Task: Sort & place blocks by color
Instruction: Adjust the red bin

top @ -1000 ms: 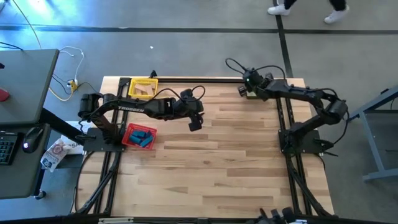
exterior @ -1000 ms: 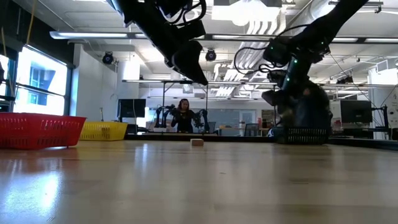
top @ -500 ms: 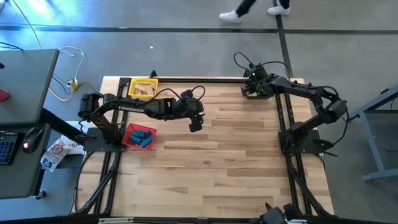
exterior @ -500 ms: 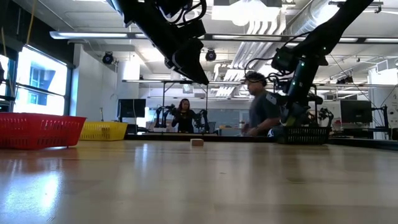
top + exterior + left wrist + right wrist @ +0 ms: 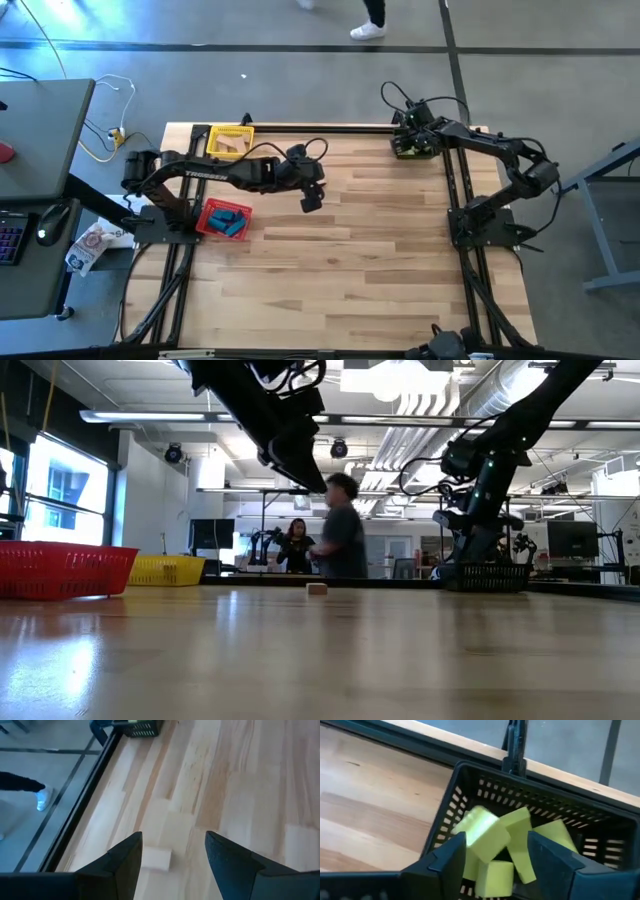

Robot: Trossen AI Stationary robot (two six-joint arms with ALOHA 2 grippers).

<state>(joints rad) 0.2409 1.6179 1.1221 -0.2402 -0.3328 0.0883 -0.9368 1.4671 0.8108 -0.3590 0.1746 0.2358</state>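
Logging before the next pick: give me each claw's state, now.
Left claw: open, empty, above a tan block.
Right claw: open over the black bin; a green block is dropping free.

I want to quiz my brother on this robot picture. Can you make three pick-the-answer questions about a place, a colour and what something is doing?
1. Where is the tan block lying?
A. on the bare table
B. in the red bin
C. on a chair

2. What colour are the blocks in the black bin?
A. blue
B. light green
C. pink

3. How is the right end effector above the black bin?
A. gripping a cup
B. open
C. lying flat on the table

Answers: 1 A, it lies alone on the wood by the table's edge. 2 B, all show light green. 3 B, its fingers stand apart with a green block between them.
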